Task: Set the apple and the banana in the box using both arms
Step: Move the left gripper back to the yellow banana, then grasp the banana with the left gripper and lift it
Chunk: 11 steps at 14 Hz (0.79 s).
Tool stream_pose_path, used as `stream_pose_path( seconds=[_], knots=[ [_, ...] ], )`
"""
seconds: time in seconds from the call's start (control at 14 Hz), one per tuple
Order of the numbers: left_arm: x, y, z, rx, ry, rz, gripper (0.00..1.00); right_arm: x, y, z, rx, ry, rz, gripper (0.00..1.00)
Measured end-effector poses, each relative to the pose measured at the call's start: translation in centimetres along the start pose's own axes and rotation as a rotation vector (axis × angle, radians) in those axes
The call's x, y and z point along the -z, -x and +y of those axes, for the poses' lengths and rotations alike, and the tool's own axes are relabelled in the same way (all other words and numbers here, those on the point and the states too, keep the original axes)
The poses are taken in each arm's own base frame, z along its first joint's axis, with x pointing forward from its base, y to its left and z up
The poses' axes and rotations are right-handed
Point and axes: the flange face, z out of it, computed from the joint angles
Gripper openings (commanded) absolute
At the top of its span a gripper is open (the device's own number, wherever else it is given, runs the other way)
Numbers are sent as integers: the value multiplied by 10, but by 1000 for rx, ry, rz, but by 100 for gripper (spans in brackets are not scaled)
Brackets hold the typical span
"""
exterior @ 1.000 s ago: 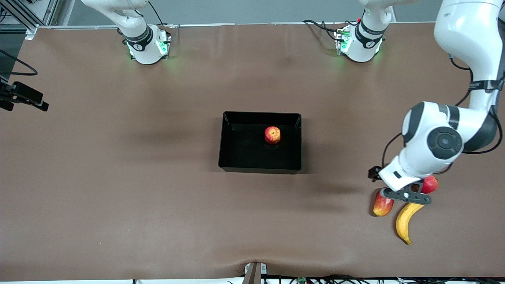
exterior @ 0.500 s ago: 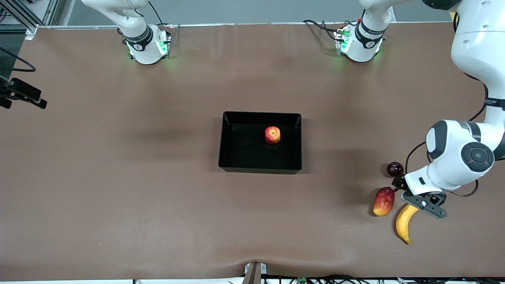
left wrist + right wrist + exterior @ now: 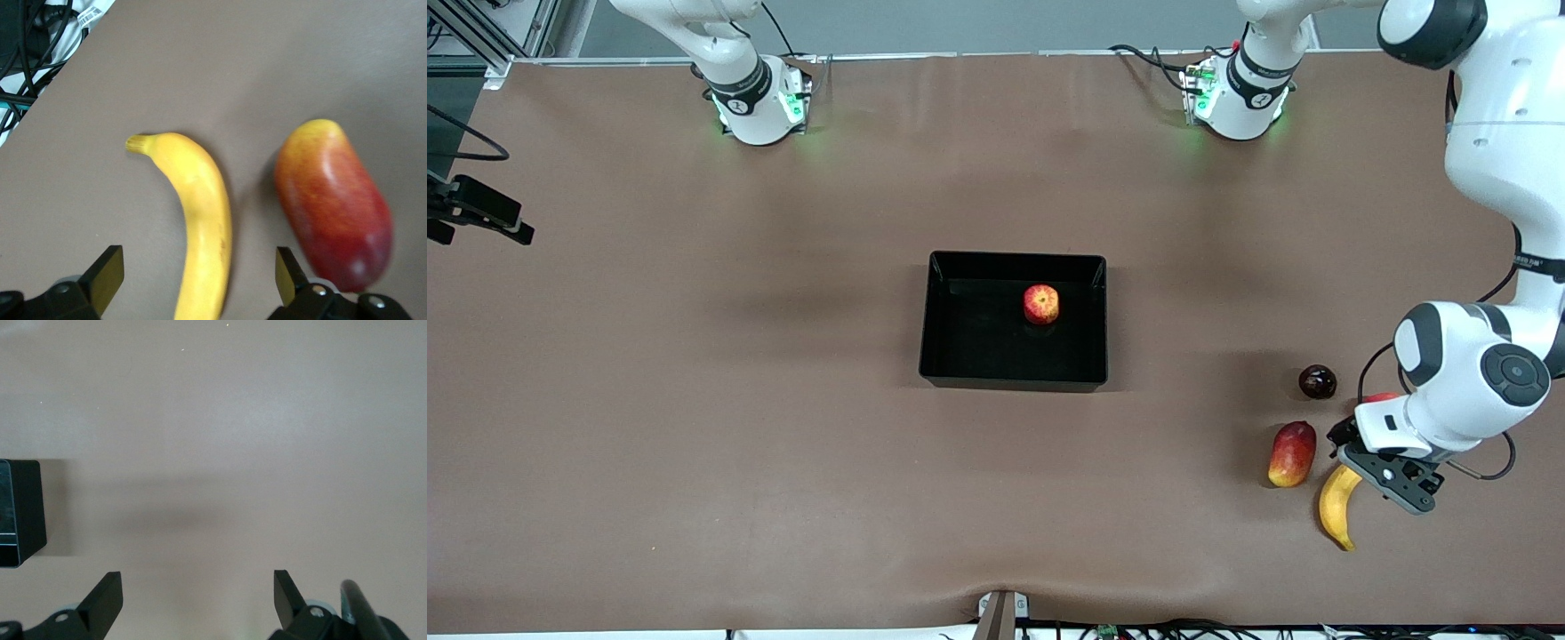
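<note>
The apple (image 3: 1041,304) lies inside the black box (image 3: 978,342) at mid-table. The banana (image 3: 1336,508) lies on the table near the front edge at the left arm's end, beside the red-yellow mango (image 3: 1292,453). My left gripper (image 3: 1385,476) hangs just over the banana's upper end. In the left wrist view the left gripper (image 3: 198,267) is open, with the banana (image 3: 200,213) between its fingers and the mango (image 3: 333,203) beside one finger. In the right wrist view the right gripper (image 3: 197,587) is open and empty over bare table, with a corner of the box (image 3: 23,513) at the frame's edge.
A dark round fruit (image 3: 1317,381) sits farther from the camera than the mango. A pinkish-red fruit (image 3: 1383,397) shows partly under the left arm's wrist. Cables run along the table's front edge (image 3: 27,40).
The left arm has swung toward its own end of the table and lowered over the banana, which uncovered the dark round fruit. The fruits and the box have not moved.
</note>
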Motion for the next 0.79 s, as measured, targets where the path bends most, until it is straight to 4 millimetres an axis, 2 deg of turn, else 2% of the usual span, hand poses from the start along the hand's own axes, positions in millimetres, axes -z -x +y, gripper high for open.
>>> stream_pose_path(
  seconds=[0.21, 0.29, 0.36, 0.5, 0.57, 0.64, 0.71, 0.79],
  knots=[
    [-24, 4, -4, 14, -1, 21, 98, 0, 0, 0, 0, -1, 0, 100],
    [-32, 5, -3, 28, 1, 25, 74, 0, 0, 0, 0, -2, 0, 100],
    [-39, 7, -2, 39, 7, 25, 60, 0, 0, 0, 0, -2, 0, 100],
    [-49, 12, -1, 58, 14, 21, 53, 0, 0, 0, 0, -2, 0, 100],
    [-52, 13, 0, 62, 17, 20, 39, 0, 0, 0, 0, -2, 0, 100],
    [-54, 14, 0, 63, 15, 24, 13, 0, 0, 0, 0, -3, 0, 100],
    [-54, 14, -1, 64, 11, 29, 0, 0, 0, 0, 0, -3, 0, 100],
    [-53, 14, -2, 65, 6, 34, 0, 0, 0, -1, 1, -3, 0, 100]
  ],
)
